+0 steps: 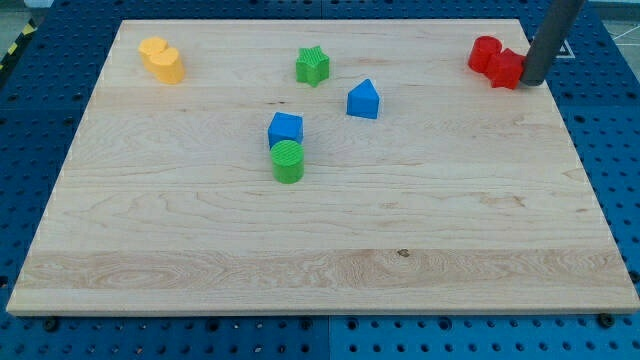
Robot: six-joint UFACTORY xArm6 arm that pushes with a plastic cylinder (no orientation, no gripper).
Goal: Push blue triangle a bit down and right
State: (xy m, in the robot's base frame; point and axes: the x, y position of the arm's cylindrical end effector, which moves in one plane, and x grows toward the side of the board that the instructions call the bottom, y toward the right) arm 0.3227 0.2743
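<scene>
The blue triangle (363, 100) lies on the wooden board (320, 240), a little above and right of the middle. My tip (532, 82) is at the view's top right, touching the right side of the red block (497, 61), far to the right of the blue triangle. A blue cube (285, 129) sits to the lower left of the triangle, with a green cylinder (288, 161) touching it just below.
A green star (313, 66) lies above and left of the blue triangle. A yellow block (162, 60) is at the top left corner. The blue pegboard table (40, 110) surrounds the board.
</scene>
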